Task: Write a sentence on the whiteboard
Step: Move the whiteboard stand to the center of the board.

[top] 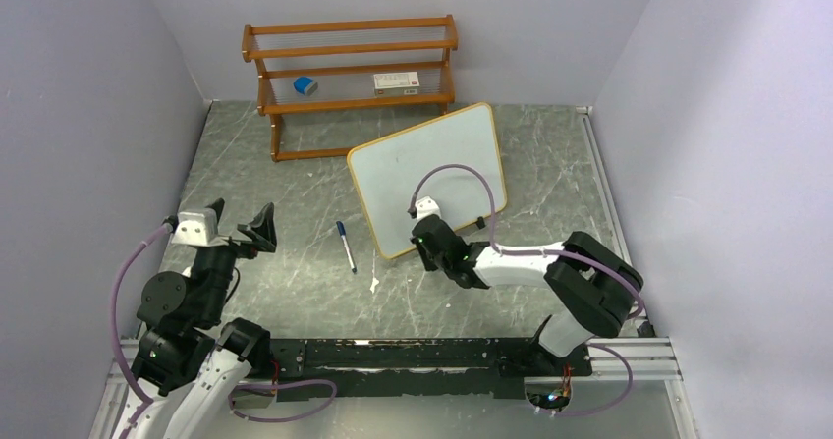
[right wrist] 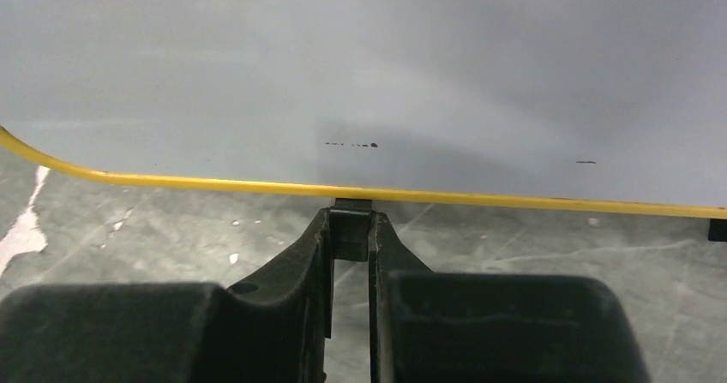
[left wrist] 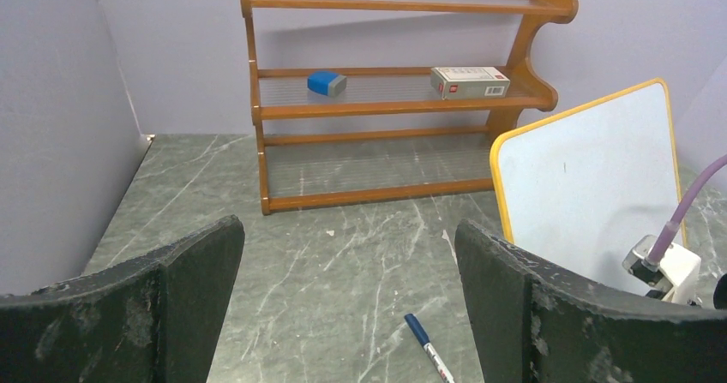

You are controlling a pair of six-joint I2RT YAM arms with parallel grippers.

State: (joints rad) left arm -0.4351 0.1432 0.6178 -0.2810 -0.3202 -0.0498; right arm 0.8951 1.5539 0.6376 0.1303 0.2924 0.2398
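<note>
Whiteboard [top: 429,179] with a thin yellow-orange frame, standing on the grey-green marbled counter [top: 295,184] and turned at an angle, directly ahead of the right end effector [right wrist: 350,229] and touching it. On the white face just above those fingers, only a few tiny dark marks [right wrist: 351,144], too small to read as letters. Right end effector pressed nearly together, pinching the whiteboard by a small black foot [right wrist: 350,225] under the lower frame edge. To the left of that end effector, lying flat on the counter and apart from the board, a marker [top: 346,246] with a blue cap, roughly between the two arms. Left end effector [left wrist: 347,233] spread wide, holding nothing, hovering above the counter well apart from the board. Beyond it, against the back wall, a brown wooden shelf rack [left wrist: 386,104]. On its middle shelf, a small blue eraser [left wrist: 326,82] and a white box [left wrist: 469,81] with a red mark and printed lines, the print too small to read. Near the right end effector's left side, a small white scrap [top: 374,284] on the counter.
</note>
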